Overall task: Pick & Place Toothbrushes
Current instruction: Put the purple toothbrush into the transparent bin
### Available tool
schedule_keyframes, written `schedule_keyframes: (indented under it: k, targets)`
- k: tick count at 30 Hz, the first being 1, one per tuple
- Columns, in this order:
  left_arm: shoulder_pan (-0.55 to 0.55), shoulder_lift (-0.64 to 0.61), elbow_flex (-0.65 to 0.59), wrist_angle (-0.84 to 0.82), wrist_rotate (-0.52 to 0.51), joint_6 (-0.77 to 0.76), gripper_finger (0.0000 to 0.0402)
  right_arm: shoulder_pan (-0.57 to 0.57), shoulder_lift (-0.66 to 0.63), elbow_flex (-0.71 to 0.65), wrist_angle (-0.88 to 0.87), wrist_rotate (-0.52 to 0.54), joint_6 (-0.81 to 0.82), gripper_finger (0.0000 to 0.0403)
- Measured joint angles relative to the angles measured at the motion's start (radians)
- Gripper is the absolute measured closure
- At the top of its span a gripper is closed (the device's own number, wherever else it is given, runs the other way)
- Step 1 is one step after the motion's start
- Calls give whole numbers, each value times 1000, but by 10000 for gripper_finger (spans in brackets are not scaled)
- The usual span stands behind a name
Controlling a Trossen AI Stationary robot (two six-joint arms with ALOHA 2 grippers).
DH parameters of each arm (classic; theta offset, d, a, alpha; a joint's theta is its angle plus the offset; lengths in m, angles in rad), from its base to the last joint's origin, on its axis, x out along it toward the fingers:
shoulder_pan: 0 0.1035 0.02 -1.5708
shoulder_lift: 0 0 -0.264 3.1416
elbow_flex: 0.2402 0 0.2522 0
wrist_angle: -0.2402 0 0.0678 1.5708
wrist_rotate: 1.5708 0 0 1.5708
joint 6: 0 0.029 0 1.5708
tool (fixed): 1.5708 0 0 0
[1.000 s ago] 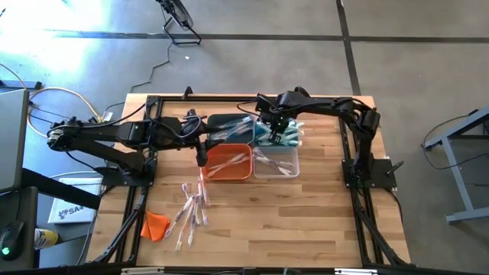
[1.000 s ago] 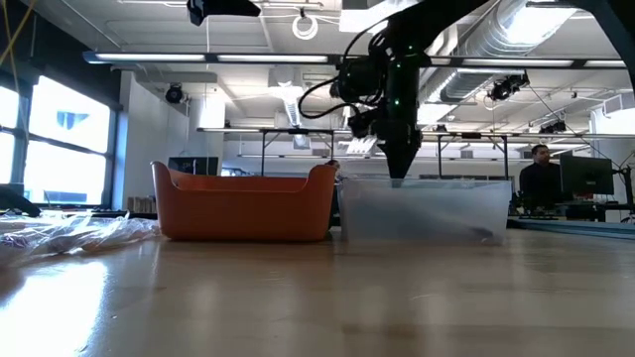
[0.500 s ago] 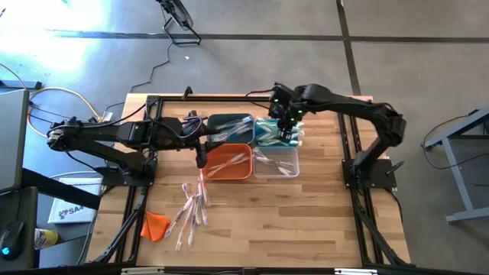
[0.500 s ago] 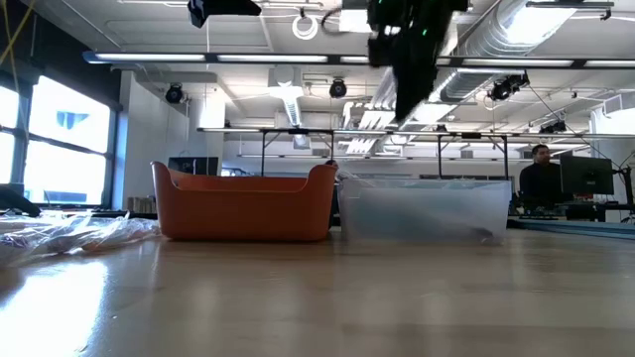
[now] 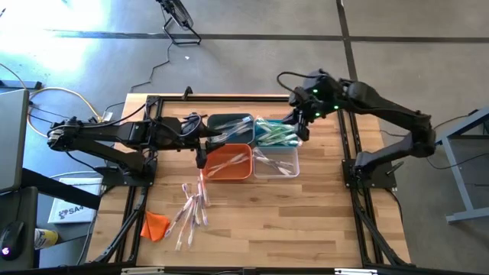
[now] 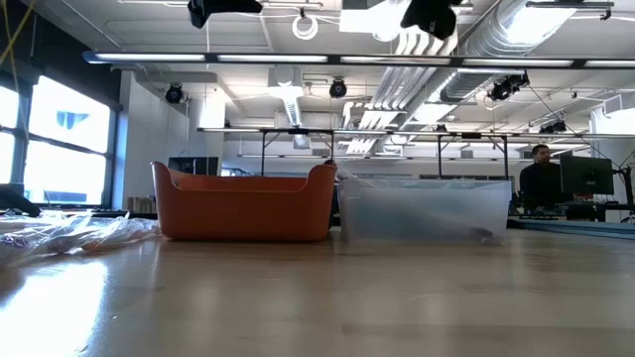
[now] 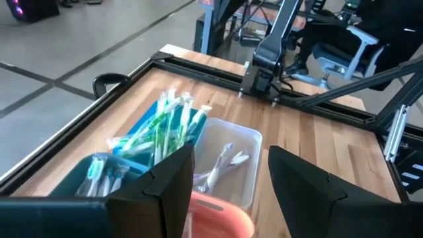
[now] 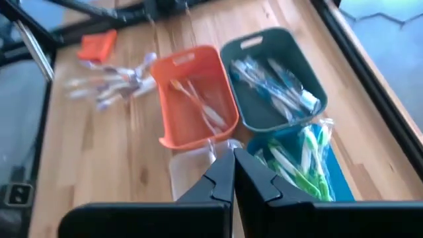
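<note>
A loose heap of wrapped toothbrushes (image 5: 191, 210) lies on the wooden table near its left front; in the low view the heap (image 6: 69, 233) sits at the left. More toothbrushes lie in the bins: blue ones in the dark grey bin (image 8: 274, 79), green ones in the teal bin (image 8: 301, 165), white ones in the orange bin (image 8: 195, 96) and the clear bin (image 5: 276, 162). My right gripper (image 8: 232, 162) is shut and empty, high above the teal bin (image 5: 275, 134). My left gripper (image 7: 228, 192) stands open and empty, raised at the orange bin's left end (image 5: 210, 162).
The four bins stand together in a block at the table's middle back. An orange cloth-like lump (image 5: 155, 225) lies near the left front corner. Bare wood stretches across the table's front and right. A person (image 6: 541, 174) sits in the room beyond the table.
My right gripper has risen from just over the bins to well above them and drawn back toward the table's right edge. It has tipped from pointing straight down to a slant, and it has stayed shut.
</note>
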Motion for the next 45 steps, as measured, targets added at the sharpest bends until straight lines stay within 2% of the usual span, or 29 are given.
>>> schedule_keyframes:
  k: [8, 21, 26, 31, 37, 41, 45]
  targets:
    - [0, 0, 0, 0, -1, 0, 210, 82, -128, 0, 16, 15, 33, 401]
    - [0, 0, 0, -7, 0, -103, 210, 204, -278, 0, 3, 208, 107, 401]
    - [-13, 0, 0, -64, 65, -207, 210, 259, -289, 0, -34, 288, 143, 401]
    - [-92, 0, -1, -160, 67, -348, 210, 309, -290, -40, -39, 324, 164, 401]
    - [-247, 0, -1, -213, 32, -462, 210, 329, -293, -153, 23, 349, 186, 401]
    - [-330, 0, -1, -270, -14, -623, 210, 328, -293, -229, 96, 349, 189, 401]
    - [-411, 0, -1, -324, -18, -798, 210, 328, -293, -290, 177, 348, 187, 401]
